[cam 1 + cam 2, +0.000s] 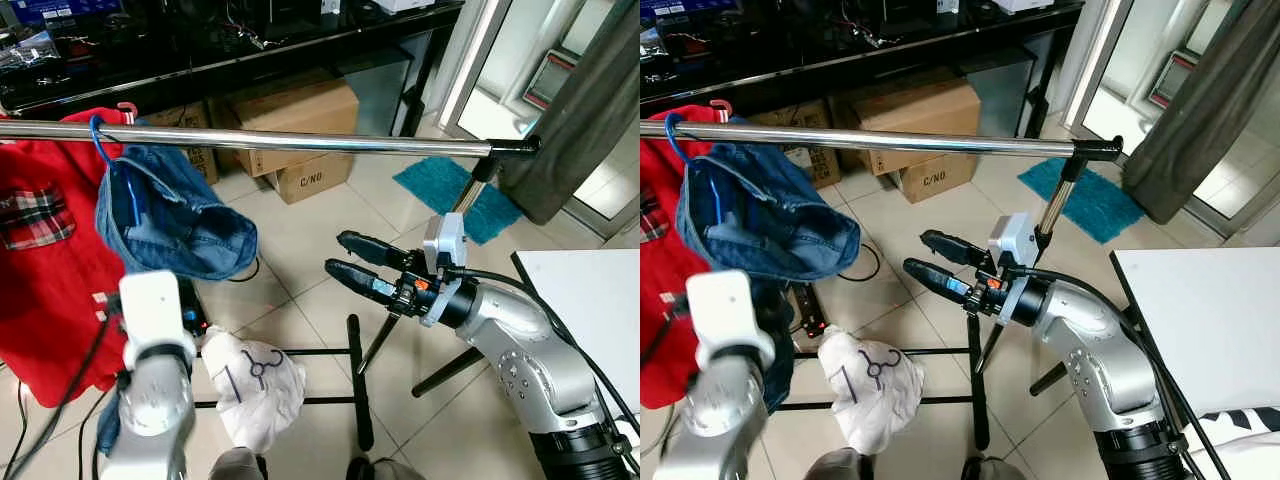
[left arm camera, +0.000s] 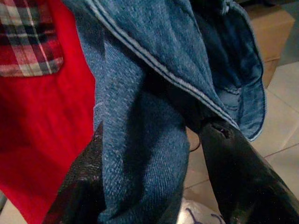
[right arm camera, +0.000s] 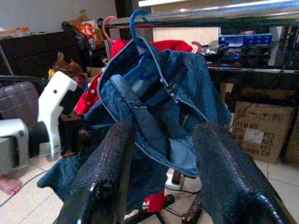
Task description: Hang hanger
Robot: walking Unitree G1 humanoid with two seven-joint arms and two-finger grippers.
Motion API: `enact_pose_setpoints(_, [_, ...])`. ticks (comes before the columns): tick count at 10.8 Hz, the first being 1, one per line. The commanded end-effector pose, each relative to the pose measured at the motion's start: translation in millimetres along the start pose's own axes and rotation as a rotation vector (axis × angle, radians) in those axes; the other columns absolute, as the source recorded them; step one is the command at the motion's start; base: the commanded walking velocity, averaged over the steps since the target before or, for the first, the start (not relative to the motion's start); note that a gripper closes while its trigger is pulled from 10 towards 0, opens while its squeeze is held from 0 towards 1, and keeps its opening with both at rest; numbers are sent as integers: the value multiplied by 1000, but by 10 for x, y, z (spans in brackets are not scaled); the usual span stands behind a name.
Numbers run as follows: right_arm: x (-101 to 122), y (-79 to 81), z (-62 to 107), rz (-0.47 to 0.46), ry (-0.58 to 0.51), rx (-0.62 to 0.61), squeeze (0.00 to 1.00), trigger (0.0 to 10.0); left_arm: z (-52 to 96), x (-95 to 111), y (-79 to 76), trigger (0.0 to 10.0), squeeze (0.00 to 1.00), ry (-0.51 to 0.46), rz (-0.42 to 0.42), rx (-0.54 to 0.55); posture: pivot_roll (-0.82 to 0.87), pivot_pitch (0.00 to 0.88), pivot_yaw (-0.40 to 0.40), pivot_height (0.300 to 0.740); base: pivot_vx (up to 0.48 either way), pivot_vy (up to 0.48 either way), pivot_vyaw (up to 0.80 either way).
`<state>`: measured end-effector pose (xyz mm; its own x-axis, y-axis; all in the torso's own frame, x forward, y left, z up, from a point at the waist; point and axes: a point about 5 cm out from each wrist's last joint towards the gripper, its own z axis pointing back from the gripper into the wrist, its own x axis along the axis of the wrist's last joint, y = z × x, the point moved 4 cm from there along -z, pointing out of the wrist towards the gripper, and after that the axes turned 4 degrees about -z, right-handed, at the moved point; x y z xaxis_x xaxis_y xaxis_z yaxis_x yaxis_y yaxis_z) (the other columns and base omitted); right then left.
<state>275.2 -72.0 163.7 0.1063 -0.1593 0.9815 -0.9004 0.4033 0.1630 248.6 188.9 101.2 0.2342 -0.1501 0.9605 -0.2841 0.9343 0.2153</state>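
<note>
The left arm (image 1: 150, 380) reaches up and forward on the robot's left, its white-capped wrist raised, and the left gripper (image 2: 154, 182) has its two black fingers (image 2: 238, 177) spread apart with blue denim lying between them. The right arm (image 1: 530, 350) is bent at the elbow and stretches across toward the robot's left, silver forearm roughly level. The right gripper (image 1: 345, 255) points that same way, its two long black fingers (image 1: 365, 280) parted one above the other, holding nothing.
</note>
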Motion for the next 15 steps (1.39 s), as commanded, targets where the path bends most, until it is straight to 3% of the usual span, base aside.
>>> enact_pose_setpoints(1, [-51,-5,17,-9,10,-4,0,10000,34,-141,-41,10000,0,56,-9,-11,157,71,-37,740,0,0,0])
enact_pose_setpoints(3, [-75,-10,22,-11,13,-10,0,10000,70,-75,-59,10000,0,-8,-18,-28,157,69,-32,740,0,0,0])
enact_pose_setpoints(4, [-75,-12,22,-11,13,-11,0,10000,83,-37,-35,10000,251,-32,-7,-11,157,69,-32,740,0,0,0])
enact_pose_setpoints(6, [-80,-17,29,-11,14,-12,0,10000,103,47,60,10000,349,-93,-12,44,159,69,-33,740,0,0,0])
enact_pose_setpoints(7, [-82,-17,33,-11,15,-12,0,10000,131,81,85,10000,1000,-128,-15,52,159,69,-33,740,0,0,0])
enact_pose_setpoints(9, [-86,-13,43,-12,18,-11,0,10000,159,90,155,10000,1000,-139,-8,102,158,70,-32,740,0,0,0])
enact_pose_setpoints(10, [-90,-10,53,-13,20,-12,0,10000,184,111,173,10000,125,-152,-14,113,158,70,-32,740,0,0,0])
enact_pose_setpoints(11, [-98,-7,60,-14,22,-13,0,10000,223,160,209,10000,0,-188,-39,134,158,68,-30,740,0,0,0])
enact_pose_setpoints(13, [-116,3,73,-17,26,-15,0,10000,321,182,251,10000,0,-210,-59,152,162,68,-27,740,0,0,0])
enact_pose_setpoints(14, [-118,2,77,-17,28,-16,0,10000,358,208,235,10000,1000,-225,-51,133,162,68,-27,740,0,0,0])
enact_pose_setpoints(15, [-122,1,81,-17,29,-17,0,10000,371,197,224,10000,1000,-220,-52,124,167,67,-25,740,0,0,0])
